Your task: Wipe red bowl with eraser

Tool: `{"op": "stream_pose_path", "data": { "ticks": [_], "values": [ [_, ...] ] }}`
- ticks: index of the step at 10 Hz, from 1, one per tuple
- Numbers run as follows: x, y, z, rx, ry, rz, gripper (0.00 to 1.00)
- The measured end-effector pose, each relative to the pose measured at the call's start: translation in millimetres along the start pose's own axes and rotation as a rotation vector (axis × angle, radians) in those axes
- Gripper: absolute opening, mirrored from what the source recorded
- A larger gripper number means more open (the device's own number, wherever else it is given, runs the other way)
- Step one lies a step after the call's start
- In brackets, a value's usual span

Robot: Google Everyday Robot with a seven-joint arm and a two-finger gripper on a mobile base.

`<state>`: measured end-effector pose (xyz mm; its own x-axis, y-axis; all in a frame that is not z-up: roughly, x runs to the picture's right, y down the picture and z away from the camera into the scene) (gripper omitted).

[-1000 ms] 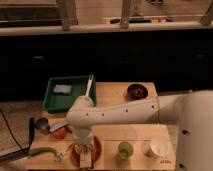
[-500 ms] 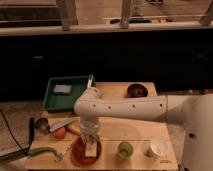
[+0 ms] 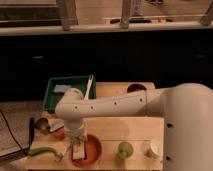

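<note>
- Jaws closed on the eraser (image 3: pixel 79 153), as far as I can judge: the whitish block sits right under the gripper (image 3: pixel 78 146) and has travelled with it over the last second.
- Gripper is above the red bowl (image 3: pixel 96 149), on the picture-left half, with the eraser apparently touching the bowl's inner face.
- Change: half a second ago the gripper and eraser were nearer the bowl's middle-right, and a second ago about centre. Now they have swung back to picture-left, so this reads as a back-and-forth wiping stroke.
- The red bowl itself has not shifted. It is at the front edge of the wooden surface (image 3: pixel 132 131), same spot in all three views.
- Meaning: wiping is under way, not just starting. The grasp and the reach are both done, and only part of the bowl looks covered so far, so I judge more passes are needed.
- Risk: dragging the bowl sideways toward the green pod-like thing (image 3: pixel 42 151) just beside it.
- Green cup (image 3: pixel 125 149) is near on the other side, and a white cup (image 3: pixel 153 147) sits beyond that. Neither has moved.
- Farther back, well apart: green tray (image 3: pixel 56 100) with a grey pad (image 3: pixel 62 88), and a dark brown bowl (image 3: pixel 136 88). Not involved.
</note>
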<state>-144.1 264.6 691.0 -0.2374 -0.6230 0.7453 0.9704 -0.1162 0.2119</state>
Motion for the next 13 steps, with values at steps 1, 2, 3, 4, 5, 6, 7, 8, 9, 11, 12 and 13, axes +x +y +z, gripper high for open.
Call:
{"op": "stream_pose_path", "data": {
  "ticks": [1, 2, 3, 4, 5, 6, 7, 8, 9, 11, 12, 13],
  "values": [
    [-7.7, -6.7, 1.3, 0.005, -0.002, -0.036, 0.0],
    [-14.7, -9.4, 6.1, 0.006, -0.014, -0.052, 0.0],
    [-18.5, -7.3, 11.4, 0.014, -0.023, -0.052, 0.0],
    [-21.1, 2.6, 15.4, 0.012, -0.033, -0.038, 0.0],
    [-23.0, 18.0, 18.9, 0.015, -0.038, -0.009, 0.0],
    [-23.0, 29.9, 19.3, 0.014, -0.039, 0.015, 0.0],
    [-19.8, 44.5, 17.9, 0.016, -0.034, 0.052, 0.0],
    [-14.4, 48.4, 15.6, 0.018, -0.028, 0.07, 0.0],
    [-7.3, 50.4, 13.5, 0.022, -0.02, 0.085, 0.0],
    [2.7, 42.6, 11.0, 0.025, -0.011, 0.086, 0.0],
    [4.2, 35.0, 10.3, 0.026, -0.008, 0.074, 0.0],
    [4.0, 29.1, 9.9, 0.026, -0.006, 0.06, 0.0]
  ]
}}
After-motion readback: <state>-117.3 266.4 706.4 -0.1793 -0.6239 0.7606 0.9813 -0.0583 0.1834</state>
